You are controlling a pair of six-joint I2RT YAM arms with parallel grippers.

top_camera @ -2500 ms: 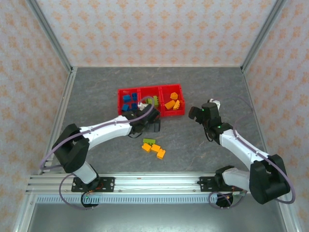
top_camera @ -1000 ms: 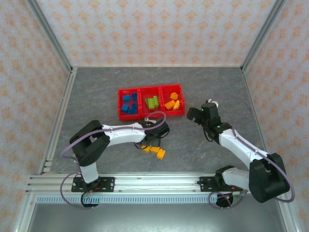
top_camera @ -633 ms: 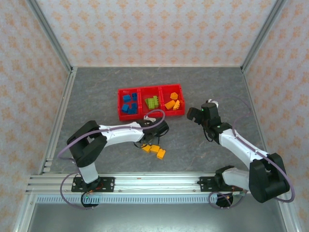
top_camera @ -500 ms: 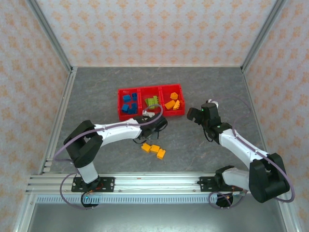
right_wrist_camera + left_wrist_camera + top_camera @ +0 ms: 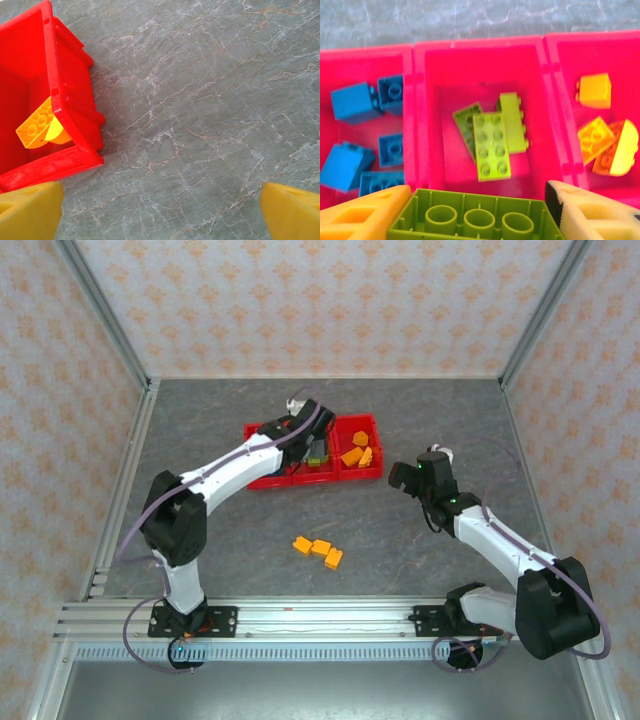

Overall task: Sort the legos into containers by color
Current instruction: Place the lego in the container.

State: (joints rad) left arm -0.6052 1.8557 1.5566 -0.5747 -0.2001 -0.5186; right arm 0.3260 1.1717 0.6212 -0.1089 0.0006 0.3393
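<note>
Now red bins (image 5: pixel 420 50): blue bricks (image 5: pixel 350 102) 9 o'clock, lime bricks (image 5: pixel 492 147) centre, orange bricks (image 5: pixel 595 90) 3; left claw (image 5: pixel 475 212) pinches lime brick (image 5: pixel 480 220), right claw (image 5: pixel 161 210) spread.

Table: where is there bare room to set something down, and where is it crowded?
Bare table lies left of the red bins and behind them toward the back wall. Crowded: the bins, under the left gripper holding a green brick, and near three orange bricks in front.
</note>
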